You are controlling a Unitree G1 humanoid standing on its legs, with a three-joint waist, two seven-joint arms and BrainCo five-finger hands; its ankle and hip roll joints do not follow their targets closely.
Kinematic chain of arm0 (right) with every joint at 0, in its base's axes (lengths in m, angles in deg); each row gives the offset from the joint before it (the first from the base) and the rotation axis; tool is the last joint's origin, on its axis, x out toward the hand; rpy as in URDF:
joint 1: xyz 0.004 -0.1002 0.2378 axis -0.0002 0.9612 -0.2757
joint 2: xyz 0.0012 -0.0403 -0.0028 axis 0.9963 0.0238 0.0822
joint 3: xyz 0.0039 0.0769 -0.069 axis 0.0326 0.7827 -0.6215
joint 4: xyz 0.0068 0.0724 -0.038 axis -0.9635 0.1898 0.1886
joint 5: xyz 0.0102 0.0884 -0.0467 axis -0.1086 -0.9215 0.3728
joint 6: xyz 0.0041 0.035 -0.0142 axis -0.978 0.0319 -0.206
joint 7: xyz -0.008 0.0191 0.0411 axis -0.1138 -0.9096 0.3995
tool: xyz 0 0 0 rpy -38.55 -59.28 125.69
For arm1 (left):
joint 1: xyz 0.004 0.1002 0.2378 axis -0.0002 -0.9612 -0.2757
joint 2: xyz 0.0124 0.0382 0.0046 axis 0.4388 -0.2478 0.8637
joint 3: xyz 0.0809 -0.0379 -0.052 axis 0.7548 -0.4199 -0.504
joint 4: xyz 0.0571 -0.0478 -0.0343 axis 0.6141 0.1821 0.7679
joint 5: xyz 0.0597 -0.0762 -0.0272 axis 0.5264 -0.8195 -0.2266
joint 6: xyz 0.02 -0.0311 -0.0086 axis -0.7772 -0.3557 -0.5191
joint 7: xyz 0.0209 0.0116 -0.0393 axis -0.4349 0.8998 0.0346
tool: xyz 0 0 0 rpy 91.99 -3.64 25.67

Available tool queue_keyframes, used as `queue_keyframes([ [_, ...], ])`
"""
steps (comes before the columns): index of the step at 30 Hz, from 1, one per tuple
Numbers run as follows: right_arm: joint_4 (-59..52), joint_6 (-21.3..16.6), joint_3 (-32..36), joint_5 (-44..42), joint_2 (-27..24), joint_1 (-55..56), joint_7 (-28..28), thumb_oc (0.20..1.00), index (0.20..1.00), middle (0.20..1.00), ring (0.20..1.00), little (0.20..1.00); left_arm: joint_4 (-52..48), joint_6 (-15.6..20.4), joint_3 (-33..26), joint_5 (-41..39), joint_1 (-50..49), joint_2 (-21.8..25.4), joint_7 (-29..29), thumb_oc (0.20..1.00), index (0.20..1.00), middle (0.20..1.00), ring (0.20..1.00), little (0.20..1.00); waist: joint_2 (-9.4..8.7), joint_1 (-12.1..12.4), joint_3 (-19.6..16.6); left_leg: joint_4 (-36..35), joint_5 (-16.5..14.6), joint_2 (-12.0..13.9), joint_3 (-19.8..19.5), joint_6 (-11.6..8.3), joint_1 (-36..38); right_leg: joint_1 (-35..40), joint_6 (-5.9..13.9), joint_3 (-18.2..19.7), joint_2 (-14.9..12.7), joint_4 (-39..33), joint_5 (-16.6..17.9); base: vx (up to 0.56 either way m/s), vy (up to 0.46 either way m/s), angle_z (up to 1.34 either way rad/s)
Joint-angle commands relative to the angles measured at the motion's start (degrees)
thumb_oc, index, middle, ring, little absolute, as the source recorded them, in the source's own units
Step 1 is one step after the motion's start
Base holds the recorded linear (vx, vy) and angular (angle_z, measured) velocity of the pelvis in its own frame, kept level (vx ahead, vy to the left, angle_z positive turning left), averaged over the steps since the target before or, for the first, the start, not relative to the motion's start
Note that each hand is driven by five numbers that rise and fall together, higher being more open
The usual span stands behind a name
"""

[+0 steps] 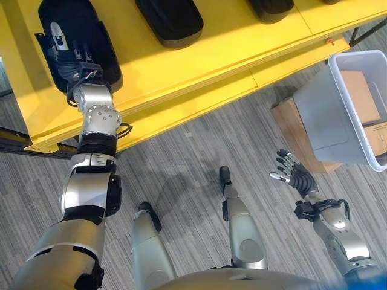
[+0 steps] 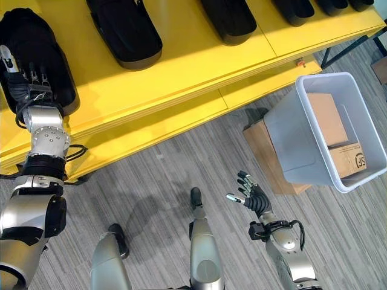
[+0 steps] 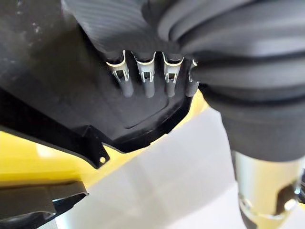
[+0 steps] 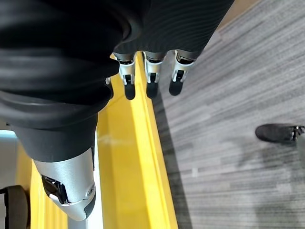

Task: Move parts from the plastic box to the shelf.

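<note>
long black moulded part point(image 2: 36, 57) on yellow shelf point(image 2: 181, 66)

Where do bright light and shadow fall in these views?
Left eye view: the yellow shelf shines brightest between the black parts. Right wrist view: a dark shadow band lies on the floor along the shelf's edge. Left wrist view: the background past the shelf glares white.

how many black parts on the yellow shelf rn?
6 in the right eye view, in a row along the yellow shelf: one under the left hand, then parts at, and two cut off at the top edge. More may lie out of frame.
</note>
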Motion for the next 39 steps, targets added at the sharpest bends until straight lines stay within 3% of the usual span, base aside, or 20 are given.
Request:
queue_keyframes([
  [1,-2.0,-2.0,3.6,-0.4,-3.2,1.3,0.2,1.000,1.000,1.000,1.000,1.000,-2.6,2.1,-0.6,2.9,-0.7,5.1,0.9,1.000,1.000,1.000,1.000,1.000,1.16,1.4,-1.9,0.1,-0.3,-0.9,-2.3,0.10,-2.5,5.5,1.13,-1.1,-3.5,3.8,-10.0,-0.02,-0.001,-0.04],
  [5,-1.5,-2.2,4.2,0.0,-3.1,1.3,0.6,1.000,1.000,1.000,1.000,1.000,-6.3,3.1,0.3,4.4,-1.0,7.5,0.7,1.000,1.000,1.000,1.000,1.000,1.81,1.8,-1.9,-0.3,0.0,-1.2,-2.5,0.09,-2.2,5.7,1.08,-1.4,-3.6,4.0,-10.2,-0.02,-0.008,0.01],
  [10,-0.7,-2.7,5.7,0.6,-3.4,1.9,2.3,1.000,1.000,1.000,1.000,1.000,-15.0,1.9,3.8,16.3,-4.3,14.8,1.0,1.000,1.000,1.000,1.000,1.000,3.28,3.0,-1.4,-0.8,0.6,-1.7,-2.7,0.12,-1.5,6.4,0.93,-2.0,-4.0,4.6,-10.7,-0.01,-0.004,0.03],
  [17,0.4,-4.0,8.0,0.8,-2.9,3.1,4.5,1.000,1.000,1.000,1.000,1.000,-32.3,1.6,-0.5,31.1,-21.0,19.4,4.2,1.000,1.000,1.000,1.000,1.000,4.49,4.6,-0.5,-1.2,1.3,-2.2,-3.0,0.13,-0.5,6.7,0.51,-2.2,-4.5,6.7,-11.9,-0.03,-0.010,0.05],
  [20,0.9,-4.3,8.6,1.1,-2.9,3.5,5.7,1.000,1.000,1.000,1.000,1.000,-38.6,-0.5,-3.1,46.4,-28.8,23.8,3.9,1.000,1.000,1.000,1.000,1.000,5.04,5.3,-0.4,-1.4,1.4,-2.1,-3.0,0.08,0.3,6.7,0.40,-2.2,-4.6,8.1,-12.7,-0.02,-0.018,0.07],
  [21,0.9,-4.4,8.8,1.4,-3.1,3.6,6.4,1.000,1.000,1.000,1.000,1.000,-42.5,-1.2,-5.4,55.8,-33.7,24.3,2.4,1.000,1.000,1.000,1.000,1.000,5.38,5.8,-0.4,-1.7,1.5,-2.2,-3.3,0.02,1.1,6.8,0.25,-2.2,-4.7,9.7,-13.7,-0.11,-0.023,0.09],
  [22,0.8,-4.5,8.9,1.6,-3.3,3.5,6.8,1.000,1.000,1.000,1.000,1.000,-44.0,-2.5,-6.4,61.0,-36.3,24.7,2.5,1.000,1.000,1.000,1.000,1.000,5.37,5.9,0.0,-1.9,3.0,-2.4,-3.2,0.37,0.9,6.4,-0.13,-2.1,-5.0,10.5,-13.2,-0.11,-0.035,0.12],
  [24,0.5,-4.7,9.3,2.0,-3.9,3.4,7.0,1.000,1.000,1.000,1.000,1.000,-48.7,-4.2,-8.0,74.1,-41.8,25.7,1.7,1.000,1.000,1.000,1.000,1.000,5.83,6.5,0.4,-2.5,3.4,-2.5,-3.8,0.08,2.1,6.5,-0.70,-2.0,-5.0,14.3,-15.4,-0.09,-0.058,0.19],
  [26,-0.2,-4.6,9.9,2.5,-4.4,3.8,7.2,1.000,1.000,1.000,1.000,1.000,-52.2,-5.9,-8.7,82.1,-45.8,26.8,2.9,1.000,1.000,1.000,1.000,1.000,6.30,7.3,1.2,-2.1,3.6,-3.2,-4.9,-0.17,2.8,6.6,-1.54,-2.4,-5.3,19.1,-18.1,-0.08,-0.094,0.34],
  [30,-1.2,-4.3,11.2,2.9,-4.9,5.0,7.3,1.000,1.000,1.000,1.000,1.000,-56.5,-7.0,-9.0,86.1,-51.3,22.6,6.1,1.000,1.000,1.000,1.000,1.000,6.86,8.2,1.9,-2.7,4.9,-4.1,-7.3,-0.92,3.1,6.6,-2.77,-3.8,-5.9,24.5,-21.8,-0.07,-0.097,0.54],
  [36,-1.9,-3.5,13.0,3.4,-5.9,5.4,7.1,1.000,1.000,1.000,1.000,1.000,-60.0,-8.2,-8.9,91.5,-56.3,20.2,10.4,1.000,1.000,1.000,1.000,1.000,7.68,8.9,1.9,-4.5,6.3,-4.1,-8.6,-1.47,4.1,7.4,-3.80,-5.8,-5.8,26.9,-23.9,-0.02,-0.066,0.23],
  [39,-2.7,-2.1,14.4,4.1,-6.4,5.3,7.1,1.000,1.000,1.000,1.000,1.000,-60.5,-8.6,-7.3,91.8,-58.0,16.7,12.7,1.000,1.000,1.000,1.000,1.000,8.18,9.1,2.2,-5.8,7.1,-4.1,-9.0,-1.59,5.1,7.5,-4.40,-6.1,-5.6,28.1,-25.1,-0.01,-0.044,-0.05],
])
